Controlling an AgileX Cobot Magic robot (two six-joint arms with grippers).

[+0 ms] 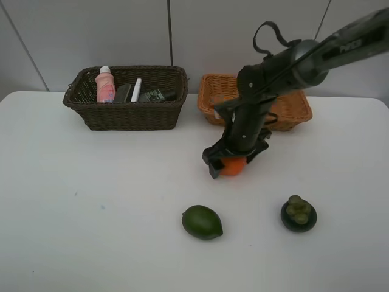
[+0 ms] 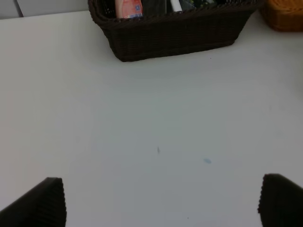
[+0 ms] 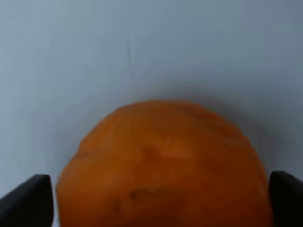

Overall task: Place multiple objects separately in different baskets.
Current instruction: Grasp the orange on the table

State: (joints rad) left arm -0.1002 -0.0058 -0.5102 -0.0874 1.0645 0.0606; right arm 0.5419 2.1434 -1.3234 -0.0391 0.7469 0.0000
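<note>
An orange [image 1: 233, 165] rests on the white table in front of the light orange-tan basket [image 1: 292, 112]. My right gripper [image 1: 234, 159] is lowered over it, open, with one finger on each side. In the right wrist view the orange [image 3: 163, 165] fills the space between the fingertips [image 3: 28, 201]. The dark brown basket [image 1: 124, 115] holds a pink bottle [image 1: 105, 85], a black eraser [image 1: 123, 93], a white marker [image 1: 136, 90] and a dark green bottle [image 1: 159, 95]. A green fruit [image 1: 202, 222] and a dark mangosteen [image 1: 298, 214] lie near the front. My left gripper [image 2: 163, 201] is open over bare table.
The left wrist view shows the dark brown basket [image 2: 175, 33] ahead with the pink bottle [image 2: 129, 8] inside, and a corner of the tan basket [image 2: 284, 16]. A grey wall stands behind the table. My left arm is outside the exterior view.
</note>
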